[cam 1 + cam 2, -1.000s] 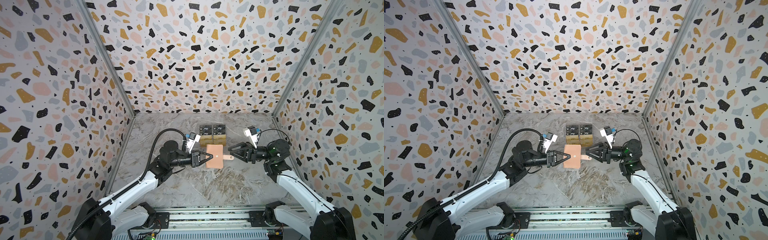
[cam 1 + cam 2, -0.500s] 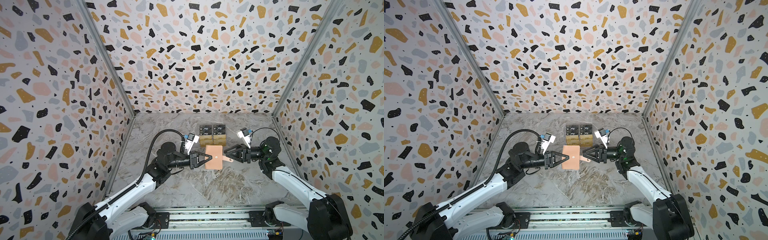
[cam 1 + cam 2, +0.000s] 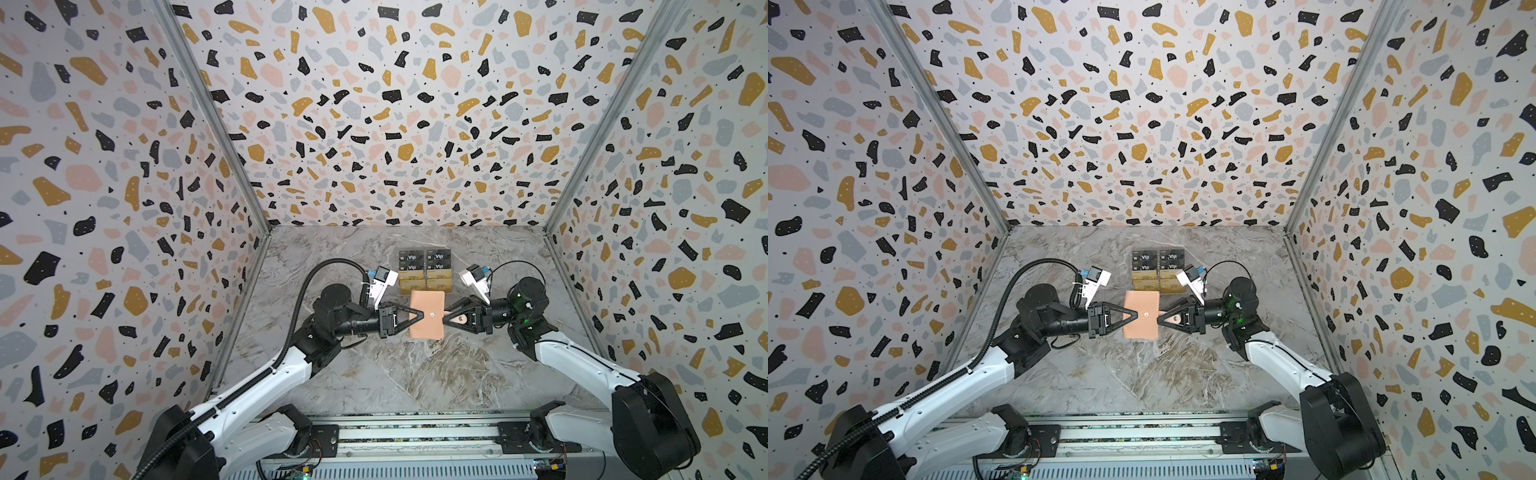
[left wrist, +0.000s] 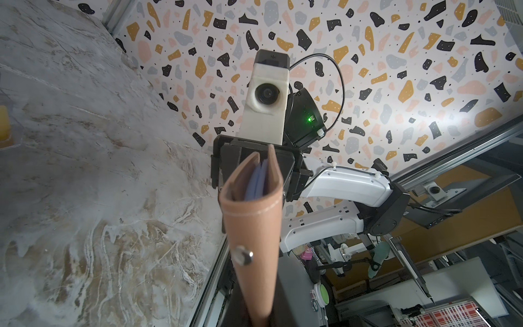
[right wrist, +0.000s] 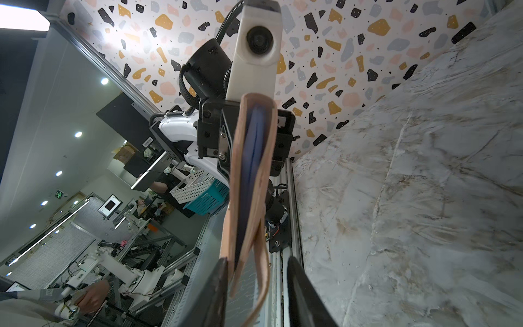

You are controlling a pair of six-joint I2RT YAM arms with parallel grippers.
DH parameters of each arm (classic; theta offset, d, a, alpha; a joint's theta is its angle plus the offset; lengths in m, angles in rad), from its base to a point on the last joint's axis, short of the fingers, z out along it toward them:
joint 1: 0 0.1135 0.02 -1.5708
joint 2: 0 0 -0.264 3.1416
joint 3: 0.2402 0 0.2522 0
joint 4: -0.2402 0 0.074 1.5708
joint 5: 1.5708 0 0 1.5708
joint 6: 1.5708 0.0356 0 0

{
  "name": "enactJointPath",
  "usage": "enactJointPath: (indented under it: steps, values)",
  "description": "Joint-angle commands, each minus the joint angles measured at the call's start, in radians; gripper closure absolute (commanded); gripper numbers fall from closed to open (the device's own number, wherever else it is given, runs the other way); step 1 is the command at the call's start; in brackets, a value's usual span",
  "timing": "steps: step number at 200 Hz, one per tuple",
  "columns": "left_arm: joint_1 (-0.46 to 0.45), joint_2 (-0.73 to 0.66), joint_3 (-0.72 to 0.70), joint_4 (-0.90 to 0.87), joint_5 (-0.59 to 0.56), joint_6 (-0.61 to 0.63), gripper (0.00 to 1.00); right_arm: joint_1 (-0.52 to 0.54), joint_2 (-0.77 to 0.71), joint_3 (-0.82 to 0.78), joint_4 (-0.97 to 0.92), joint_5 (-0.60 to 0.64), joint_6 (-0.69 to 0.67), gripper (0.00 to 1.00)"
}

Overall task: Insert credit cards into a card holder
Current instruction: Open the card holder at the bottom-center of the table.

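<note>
While the left gripper (image 3: 421,317) pinches one edge of the card holder (image 3: 428,330), the right gripper (image 3: 445,321) has its jaws spread astride the opposite edge and strap tab (image 5: 262,271). The credit cards (image 3: 412,283) lie beyond both jaw pairs, untouched.

Robotics lab: terrazzo-walled booth (image 3: 124,174), other robot rigs (image 5: 133,276) beyond.
</note>
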Motion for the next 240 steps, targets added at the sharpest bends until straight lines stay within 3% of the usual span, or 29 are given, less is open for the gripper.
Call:
enactJointPath:
  steps: [1,72,127,186,240]
  values:
    - [-0.001,-0.018,-0.004,0.085,0.029,-0.009,1.00,-0.010,-0.006,0.018,0.041,-0.023,-0.009,0.65]
    - [-0.001,-0.018,-0.003,0.059,0.028,-0.003,1.00,-0.043,-0.001,0.025,0.069,-0.030,0.010,0.67]
    - [-0.001,-0.012,0.006,0.049,0.029,0.006,1.00,0.021,0.041,0.050,0.043,-0.015,-0.023,0.70]
    - [-0.001,-0.007,0.006,0.030,0.027,0.018,1.00,0.053,0.060,0.044,0.148,-0.012,0.038,0.73]
    - [-0.001,-0.008,0.025,-0.047,-0.002,0.067,1.00,0.062,0.073,0.034,0.212,-0.010,0.083,0.92]
